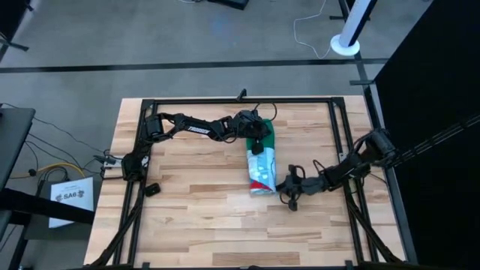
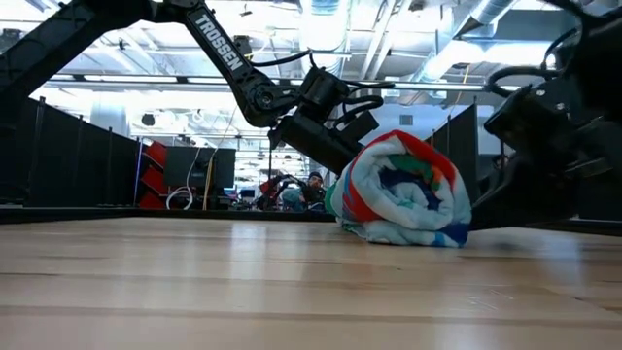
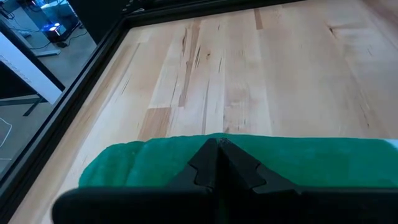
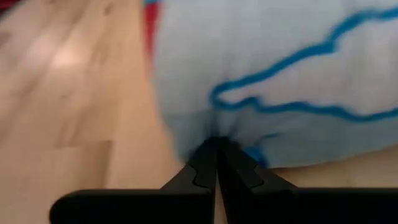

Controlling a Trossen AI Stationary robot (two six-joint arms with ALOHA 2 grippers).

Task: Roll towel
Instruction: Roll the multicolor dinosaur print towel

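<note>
High view: towel [image 1: 262,165] is rolled into a short bundle near the middle of the table [image 1: 187,225], slightly toward the right side, green end away from the front edge. Left gripper [image 1: 257,141] sits on the green end, fingers pressed together with tips against the cloth [image 3: 219,163]; can't tell if any fabric is caught. Right gripper [image 1: 288,185] is at the printed end, fingers pinched together on a fold of the light-blue fabric [image 4: 217,155]. Low view shows the spiral end of the roll [image 2: 406,190] resting on the wood.
</note>
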